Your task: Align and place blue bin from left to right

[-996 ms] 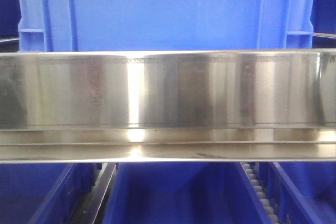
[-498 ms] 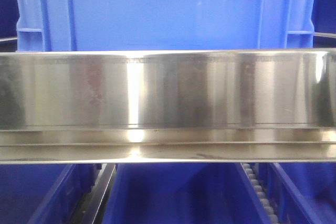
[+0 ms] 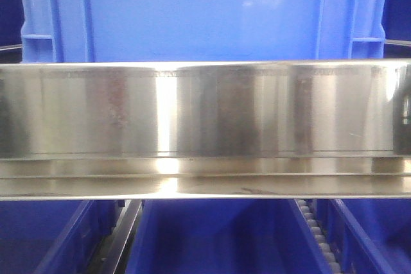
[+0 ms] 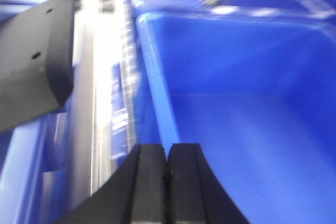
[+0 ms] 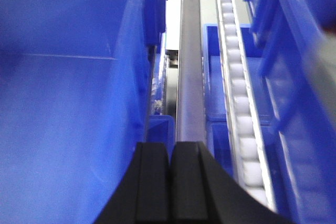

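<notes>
steel rail fronting blue bin, left jaws shut and empty, right jaws likewise

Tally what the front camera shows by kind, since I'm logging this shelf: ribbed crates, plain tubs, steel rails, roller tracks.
blue bin, above the rail: 1
steel rail: 1
deeper-blue tubs, below the rail, cut off by the frame: 3
roller track: 1
Total: 6
</notes>
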Available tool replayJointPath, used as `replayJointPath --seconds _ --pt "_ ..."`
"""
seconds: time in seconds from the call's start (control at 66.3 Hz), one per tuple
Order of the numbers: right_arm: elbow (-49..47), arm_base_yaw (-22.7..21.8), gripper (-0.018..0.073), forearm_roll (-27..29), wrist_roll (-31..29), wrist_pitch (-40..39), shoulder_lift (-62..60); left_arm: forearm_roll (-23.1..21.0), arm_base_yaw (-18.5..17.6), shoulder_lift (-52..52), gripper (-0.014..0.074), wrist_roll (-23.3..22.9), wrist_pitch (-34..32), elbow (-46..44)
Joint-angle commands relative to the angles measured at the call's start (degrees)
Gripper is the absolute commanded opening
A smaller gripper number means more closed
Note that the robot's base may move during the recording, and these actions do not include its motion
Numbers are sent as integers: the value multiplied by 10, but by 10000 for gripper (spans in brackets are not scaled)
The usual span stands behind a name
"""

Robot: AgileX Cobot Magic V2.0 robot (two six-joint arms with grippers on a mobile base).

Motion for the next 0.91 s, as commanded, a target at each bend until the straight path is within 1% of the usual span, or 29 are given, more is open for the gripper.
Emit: replayJointPath --seconds 0.0,0.121,0.196,0.241,0.422,0.664,0.89 --pt "-45 11 -76 -15 8 30 35 18 -19 37 -111 -18 43 -72" --pt "-98 16 -76 -12 22 71 82 18 -23 85 -111 -21 109 -153" --pt "-127 16 -76 -10 22 91 107 19 -23 108 -111 -21 145 -183" --pt "-139 16 -76 -10 22 91 116 22 -23 116 -111 -21 154 -193" --pt "-144 17 -76 -10 22 91 124 25 -23 121 -111 -21 164 -193" --pt "-144 18 -76 -10 22 89 124 25 -23 121 -111 -21 152 -193" --pt "-144 38 -66 -10 21 88 124 24 -23 121 -111 -21 152 -193"
